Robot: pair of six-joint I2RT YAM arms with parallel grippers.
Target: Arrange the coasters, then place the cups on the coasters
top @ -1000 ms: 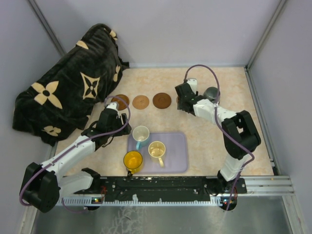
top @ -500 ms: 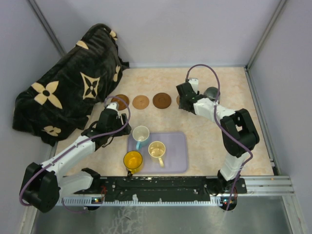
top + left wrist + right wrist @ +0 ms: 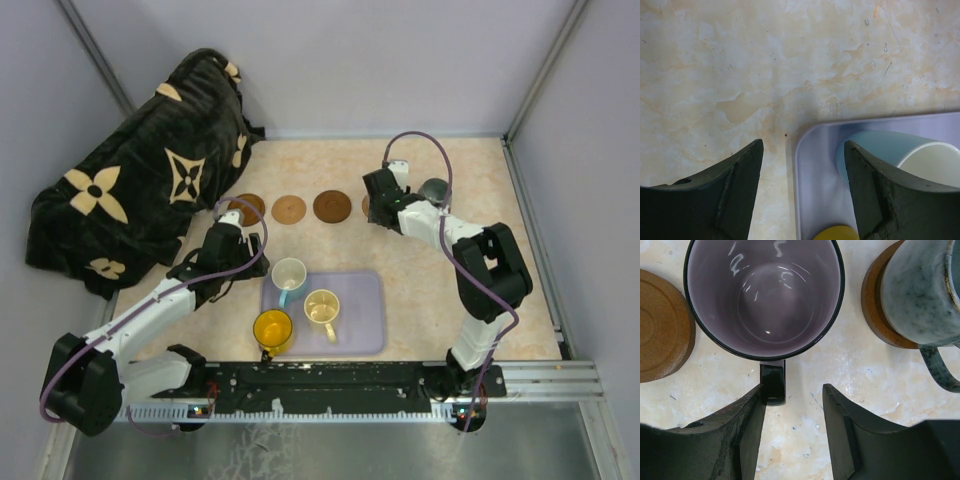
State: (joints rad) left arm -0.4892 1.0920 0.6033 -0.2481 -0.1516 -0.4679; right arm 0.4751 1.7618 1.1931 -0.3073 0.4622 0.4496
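Our R gripper is released: jaws apart w/ the mauve cup's dark handle between them, against one finger and clear of the other. Risk, as we judge it: backing off crooked could hook that handle and drag or spin the cup. We can't tell if a coaster lies under it, since the body hides that spot. The grey-green cup sits just beside on its own coaster, so a wide swing might bump it. L gripper is also released, holding nothing, above the lavender tray corner near the blue-white cup. Materials: glossy glazed mauve interior, speckled matte grey-green stoneware, flat round wood-look discs, smooth round-cornered tray, marbled tabletop.
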